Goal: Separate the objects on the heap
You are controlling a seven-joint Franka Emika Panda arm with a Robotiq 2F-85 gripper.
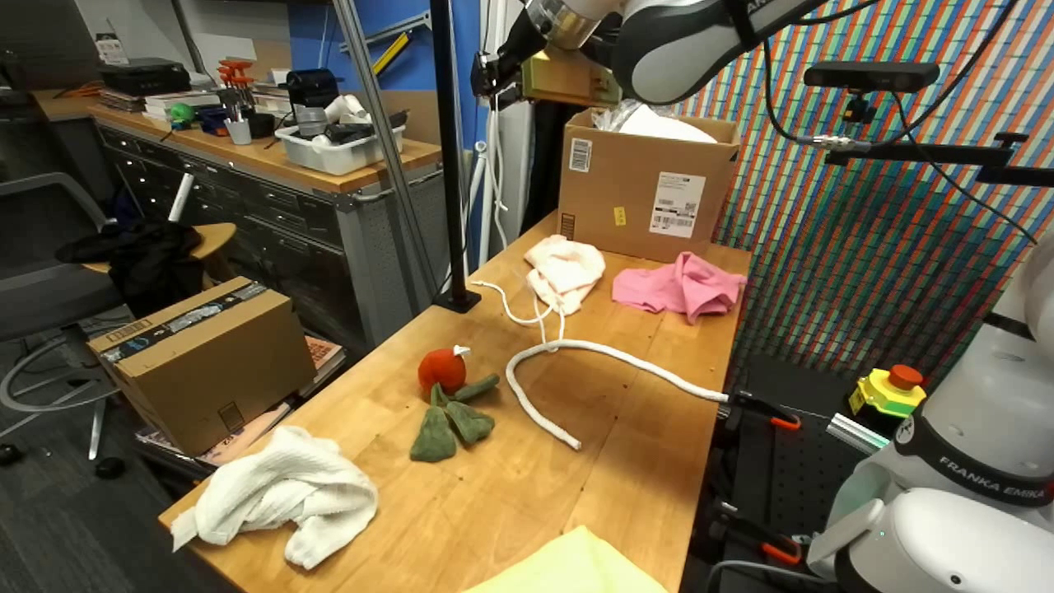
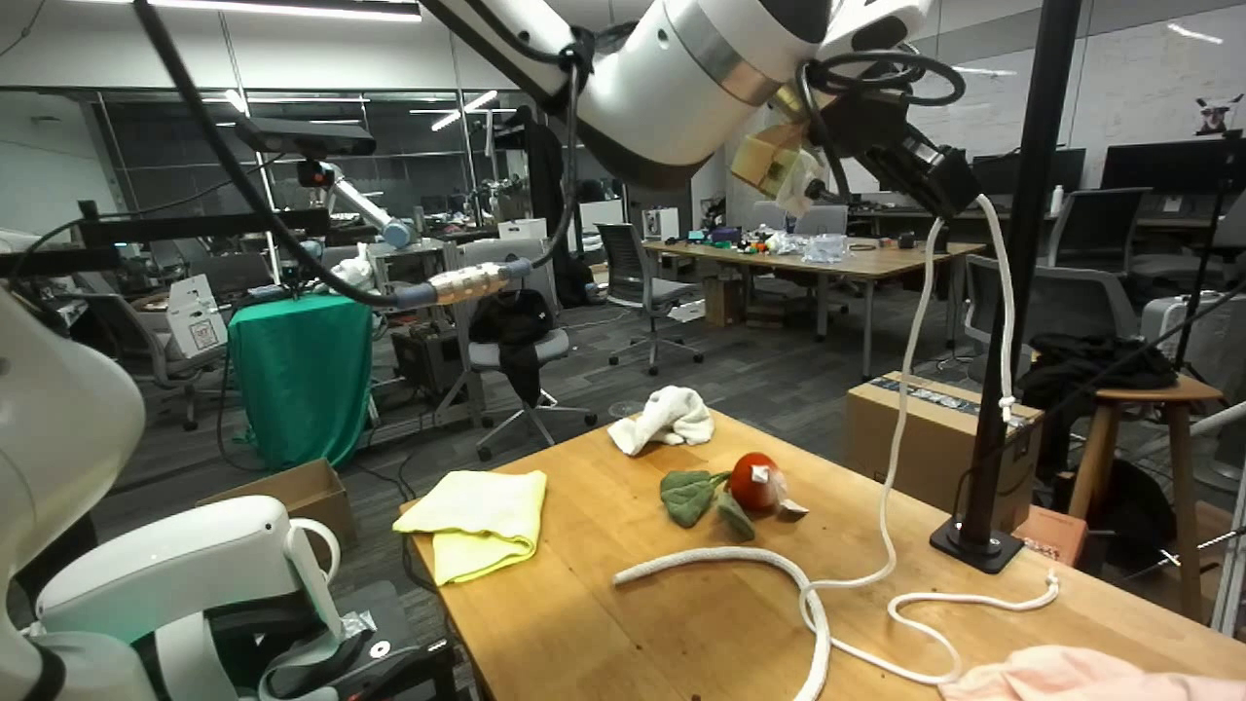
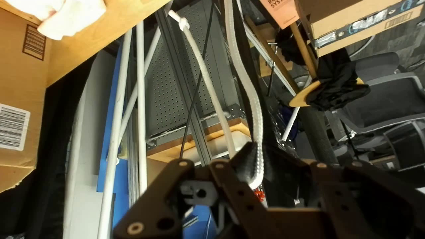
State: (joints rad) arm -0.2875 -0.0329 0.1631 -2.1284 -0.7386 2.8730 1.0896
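Tabletop [image 2: 594, 633]: 1 folded yellow cloth [image 2: 482, 521]

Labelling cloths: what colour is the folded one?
Bright yellow-green; the folded cloth shows best in an exterior view.

I see a rose-pink cloth [image 1: 679, 288], a pale peach cloth [image 1: 566, 270] and a yellow cloth [image 2: 482, 516]; the towel [image 1: 280, 486] and cord [image 2: 897, 428] look white to me; the soft toy [image 1: 443, 377] is orange-red and green; the backdrop [image 1: 823, 255] has multicoloured stripes.
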